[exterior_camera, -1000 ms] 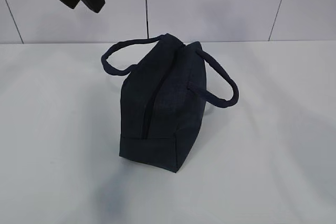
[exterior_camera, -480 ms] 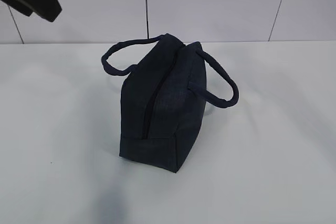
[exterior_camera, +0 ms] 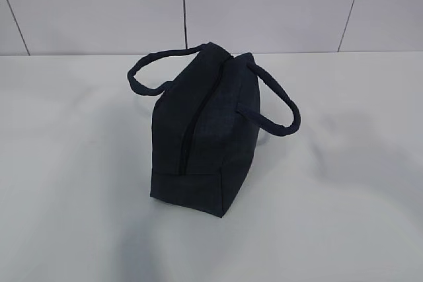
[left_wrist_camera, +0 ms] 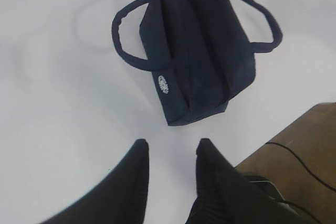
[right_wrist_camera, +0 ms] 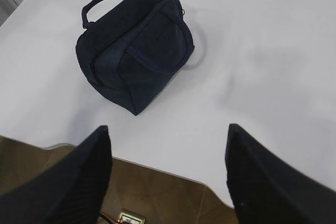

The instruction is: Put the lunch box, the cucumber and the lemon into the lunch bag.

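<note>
The dark navy lunch bag (exterior_camera: 205,130) stands on the white table with its zipper shut and both loop handles fallen to the sides. It also shows in the left wrist view (left_wrist_camera: 197,51) and the right wrist view (right_wrist_camera: 134,45). The lunch box, the cucumber and the lemon are out of view. My left gripper (left_wrist_camera: 170,148) is open and empty, held above the table short of the bag. My right gripper (right_wrist_camera: 168,132) is wide open and empty, above the table's edge. Neither gripper shows in the exterior view.
The white table (exterior_camera: 344,183) meets a tiled wall (exterior_camera: 264,4) at the back. Beyond the table's edge lie brown floor and cables (left_wrist_camera: 304,161) and a floor socket (right_wrist_camera: 128,217).
The left arm, seen at the upper left of the exterior view, has drawn away to the left and left that view. The bag has not moved.
</note>
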Controlling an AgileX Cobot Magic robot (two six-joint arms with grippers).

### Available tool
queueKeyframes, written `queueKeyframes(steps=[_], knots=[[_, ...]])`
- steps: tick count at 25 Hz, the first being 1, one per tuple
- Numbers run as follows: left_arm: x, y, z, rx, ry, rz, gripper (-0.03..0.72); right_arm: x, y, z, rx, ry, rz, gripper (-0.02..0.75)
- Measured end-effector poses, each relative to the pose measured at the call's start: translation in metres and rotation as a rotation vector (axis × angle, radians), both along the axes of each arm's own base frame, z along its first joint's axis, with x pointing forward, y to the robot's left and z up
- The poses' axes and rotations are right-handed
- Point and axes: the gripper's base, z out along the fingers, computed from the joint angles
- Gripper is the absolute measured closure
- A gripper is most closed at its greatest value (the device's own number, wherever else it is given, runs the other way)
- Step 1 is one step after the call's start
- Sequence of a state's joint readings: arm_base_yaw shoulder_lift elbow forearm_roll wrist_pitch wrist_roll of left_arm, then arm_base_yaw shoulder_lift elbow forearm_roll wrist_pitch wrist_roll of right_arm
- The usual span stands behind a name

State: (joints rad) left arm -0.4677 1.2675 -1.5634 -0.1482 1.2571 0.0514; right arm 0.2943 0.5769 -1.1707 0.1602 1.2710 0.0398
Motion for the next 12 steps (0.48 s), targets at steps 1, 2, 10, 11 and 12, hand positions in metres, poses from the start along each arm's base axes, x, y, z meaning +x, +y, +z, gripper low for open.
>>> queueKeyframes(steps=[1,2,10,11,12], knots=[[-0.006,0.002,0.004,-0.018,-0.012,-0.007,0.469,-0.006,-0.002,-0.004,-0.003,-0.008,0.002,0.223],[-0.012,0.003,0.007,-0.032,-0.021,-0.018,0.469,-0.009,-0.003,-0.009,-0.011,-0.011,0.007,0.223],[-0.060,0.026,0.003,-0.031,-0.077,-0.070,0.469,-0.032,-0.011,-0.042,-0.093,-0.054,0.049,0.223],[-0.066,0.029,-0.002,-0.025,-0.073,-0.074,0.469,-0.034,-0.012,-0.046,-0.097,-0.055,0.051,0.223],[-0.073,0.033,-0.006,-0.025,-0.073,-0.075,0.469,-0.035,-0.012,-0.052,-0.103,-0.049,0.054,0.223]])
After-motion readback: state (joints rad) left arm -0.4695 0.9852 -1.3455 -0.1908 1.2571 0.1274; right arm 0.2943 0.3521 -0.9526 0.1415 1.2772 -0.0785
